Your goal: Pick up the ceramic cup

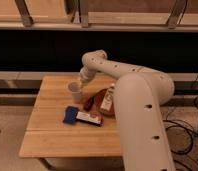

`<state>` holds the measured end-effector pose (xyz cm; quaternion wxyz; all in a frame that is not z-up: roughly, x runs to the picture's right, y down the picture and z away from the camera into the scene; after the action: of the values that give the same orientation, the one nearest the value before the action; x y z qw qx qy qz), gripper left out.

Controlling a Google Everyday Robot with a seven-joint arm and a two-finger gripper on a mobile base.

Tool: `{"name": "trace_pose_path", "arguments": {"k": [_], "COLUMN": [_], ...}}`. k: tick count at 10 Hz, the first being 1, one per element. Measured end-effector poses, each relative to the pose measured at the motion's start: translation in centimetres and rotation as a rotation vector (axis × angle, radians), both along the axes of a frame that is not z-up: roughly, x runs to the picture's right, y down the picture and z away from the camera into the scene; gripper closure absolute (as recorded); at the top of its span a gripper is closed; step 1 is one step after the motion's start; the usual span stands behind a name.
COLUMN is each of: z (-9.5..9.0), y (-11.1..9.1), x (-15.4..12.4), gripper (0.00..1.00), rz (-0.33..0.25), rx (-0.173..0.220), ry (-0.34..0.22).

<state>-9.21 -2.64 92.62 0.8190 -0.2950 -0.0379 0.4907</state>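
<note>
The cup [74, 92] stands on the far left part of the wooden table [52, 135], and the gripper [81, 86] is right at its upper right rim, coming down from the bent end of the white arm [117, 75]; the two overlap in the camera view, so whether they touch cannot be told, and the gripper is about a third open and closing, but whether it has hold of anything cannot be told either. The cup is a small, pale grey-white round piece with smooth walls that narrow slightly toward the base. It sits upright, its long axis vertical and its mouth facing up. The table top is light wood made of boards running left to right, with visible seams. Just to the right of the cup lies a brown plate [99, 95], partly hidden by the arm, with a white bottle [107, 101] with dark markings resting on it, tilted. In front of the cup, nearer the camera, a flat blue item [70, 115] lies beside a long white and red packet [89, 118]. The arm's large rounded white shell fills the right side of the view, with small dark holes in its surface.
</note>
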Motion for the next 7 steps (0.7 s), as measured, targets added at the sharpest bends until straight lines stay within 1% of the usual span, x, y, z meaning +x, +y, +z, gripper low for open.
{"name": "trace_pose_path", "arguments": {"k": [2, 4, 5, 6, 7], "z": [0.2, 0.1, -0.3, -1.8, -3.0], "y": [0.4, 0.2, -0.5, -2.4, -3.9], "x": [-0.2, -0.4, -0.7, -1.3, -1.0], "gripper": [0.99, 1.00, 1.00, 1.00, 1.00], "rz": [0.020, 0.026, 0.023, 0.020, 0.016], "rx": [-0.011, -0.006, 0.011, 0.063, 0.109], "ry": [-0.024, -0.044, -0.053, -0.073, -0.077]}}
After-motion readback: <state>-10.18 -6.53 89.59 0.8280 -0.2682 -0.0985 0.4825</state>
